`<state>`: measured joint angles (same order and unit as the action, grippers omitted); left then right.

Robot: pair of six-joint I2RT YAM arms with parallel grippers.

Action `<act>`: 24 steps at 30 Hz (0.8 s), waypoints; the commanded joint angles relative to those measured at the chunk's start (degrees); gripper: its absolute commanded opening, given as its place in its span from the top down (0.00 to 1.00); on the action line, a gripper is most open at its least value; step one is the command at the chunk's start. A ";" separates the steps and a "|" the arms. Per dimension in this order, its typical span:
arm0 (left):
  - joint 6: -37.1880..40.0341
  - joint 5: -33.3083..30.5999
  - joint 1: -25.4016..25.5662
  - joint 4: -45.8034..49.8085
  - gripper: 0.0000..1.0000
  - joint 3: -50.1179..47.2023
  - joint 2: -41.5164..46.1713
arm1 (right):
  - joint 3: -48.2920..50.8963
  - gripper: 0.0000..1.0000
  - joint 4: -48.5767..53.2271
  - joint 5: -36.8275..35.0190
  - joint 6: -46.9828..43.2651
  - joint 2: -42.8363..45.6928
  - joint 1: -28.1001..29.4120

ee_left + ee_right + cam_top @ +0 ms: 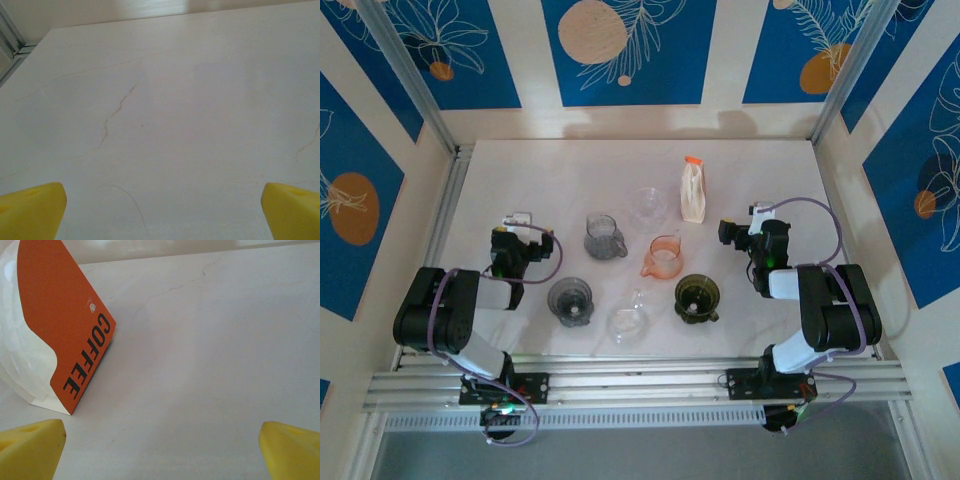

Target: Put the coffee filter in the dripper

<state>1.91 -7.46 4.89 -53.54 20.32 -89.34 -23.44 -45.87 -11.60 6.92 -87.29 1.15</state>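
step: filter pickup | right hand (162, 452) and left hand (162, 212) are held wide open, empty | coffee filter pack (65, 330) is seen standing on bench (225, 340), front-left of right hand, near orange jug (664, 257) | advice: a single filter is best pinched at its top edge, so the pack is not toppled

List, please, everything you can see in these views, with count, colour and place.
coffee filter pack: one, white with orange top, far middle of table
clear vessel: one, transparent, left of the pack
grey jug: one, smoky grey, centre-left
orange jug: one, translucent orange, centre
dark grey dripper: one, near side, left of centre
clear cup: one, transparent, near centre
dark green dripper: one, near side, right of centre
table: one, white marble look
left arm: one, black and grey, near-left
right arm: one, black and grey, near-right
left end effector: one, yellow fingertips, open, over bare table
right end effector: one, yellow fingertips, open, near the pack
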 commanded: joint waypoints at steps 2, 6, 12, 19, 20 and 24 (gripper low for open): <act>0.46 1.31 -0.31 -0.11 0.00 1.04 -0.13 | 0.27 0.01 -1.43 1.12 0.55 0.10 -0.75; 0.37 1.40 -0.34 -0.20 0.00 0.94 -0.05 | 0.06 0.01 -1.14 3.59 0.58 0.18 -1.46; -1.89 -5.31 -0.39 7.05 0.00 1.26 8.01 | -9.14 0.01 22.00 1.03 2.67 6.85 -0.97; -7.52 -12.01 -0.38 15.58 0.00 4.63 17.16 | -12.25 0.01 30.53 -6.90 7.84 14.05 2.02; -11.35 -13.49 -0.47 14.91 0.00 5.02 18.08 | -11.82 0.01 29.64 -6.82 8.54 15.50 2.16; -35.14 -22.39 -0.72 25.20 0.00 7.34 23.36 | -14.44 0.01 36.29 -5.60 20.19 18.61 0.26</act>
<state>-13.98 -21.39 4.86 -37.36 25.10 -69.52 -35.73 -16.03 -16.27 18.31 -70.37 2.72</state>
